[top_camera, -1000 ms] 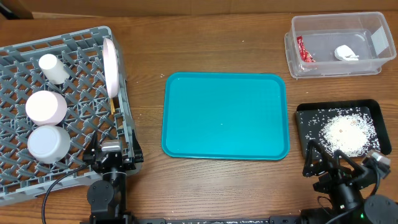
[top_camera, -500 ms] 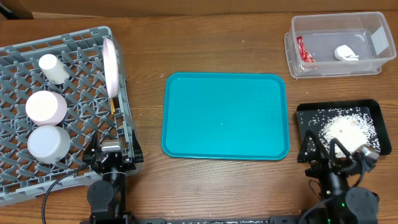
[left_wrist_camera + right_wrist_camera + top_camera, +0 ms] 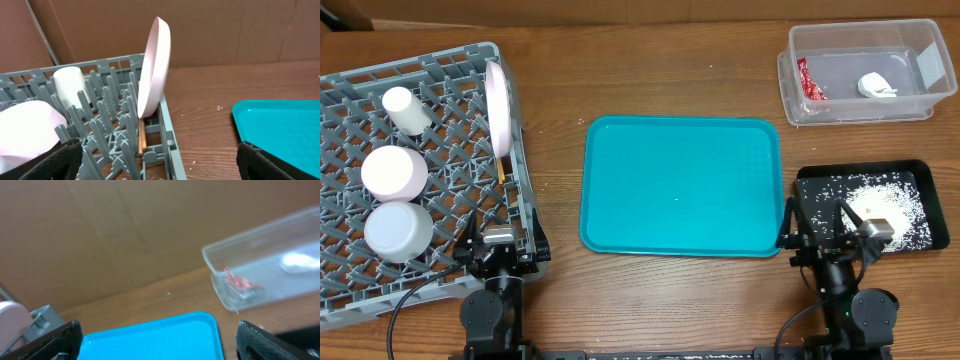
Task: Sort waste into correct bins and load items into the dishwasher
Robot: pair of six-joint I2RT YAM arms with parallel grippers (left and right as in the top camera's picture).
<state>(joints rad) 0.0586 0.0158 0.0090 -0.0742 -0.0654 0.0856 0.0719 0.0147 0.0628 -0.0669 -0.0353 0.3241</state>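
Standing at the near-left corner of the black tray (image 3: pixel 920 166), the right gripper (image 3: pixel 817 232) — jaws apart, nothing held — could be swung into its rim, and the white rice grains (image 3: pixel 880 200) heaped there would be scattered. The large pale pink plate (image 3: pixel 499 108), propped on edge at the right wall of the dish rack (image 3: pixel 440 60), could be toppled by the left gripper (image 3: pixel 500 238), likewise spread and empty.

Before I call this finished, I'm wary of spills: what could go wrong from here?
1. The plate stands on edge at the rack's right wall. A bump from the open left gripper close by might tip it out.
2. The open right gripper sits at the black tray's left edge. A careless sweep there could scatter the rice.
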